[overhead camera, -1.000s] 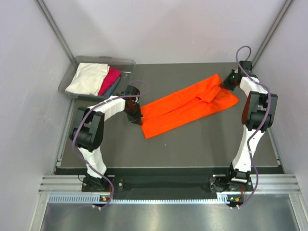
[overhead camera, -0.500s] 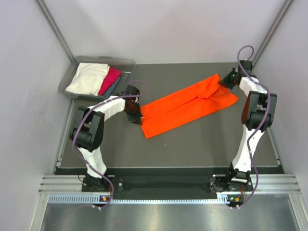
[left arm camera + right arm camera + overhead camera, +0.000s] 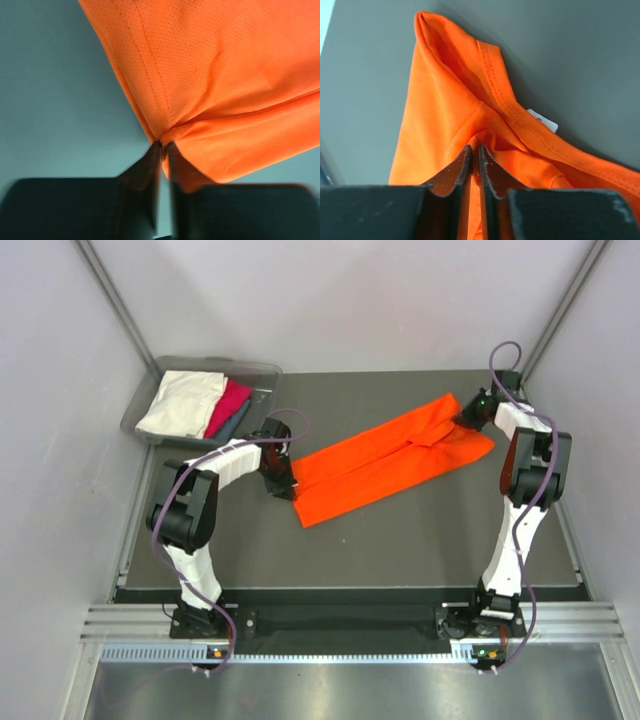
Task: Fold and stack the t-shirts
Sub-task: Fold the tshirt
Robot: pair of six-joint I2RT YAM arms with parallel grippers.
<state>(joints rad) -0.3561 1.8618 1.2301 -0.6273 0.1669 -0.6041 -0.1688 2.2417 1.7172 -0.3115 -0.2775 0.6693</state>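
Orange t-shirt, fine mesh; cream-white shirt; magenta shirt; dark grey table.

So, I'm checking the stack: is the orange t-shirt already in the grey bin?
No, the orange t-shirt lies spread across the table, outside the bin.

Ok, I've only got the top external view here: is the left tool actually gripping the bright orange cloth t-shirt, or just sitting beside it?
Observer: The left wrist view shows the left tool nearly closed, its tips pinching a puckered hem corner of the bright orange cloth t-shirt.
Operator: And the right tool at the far end?
Observer: In the right wrist view the right tool is nearly closed on a bunched fold, with orange cloth showing in the slit between its jaws.
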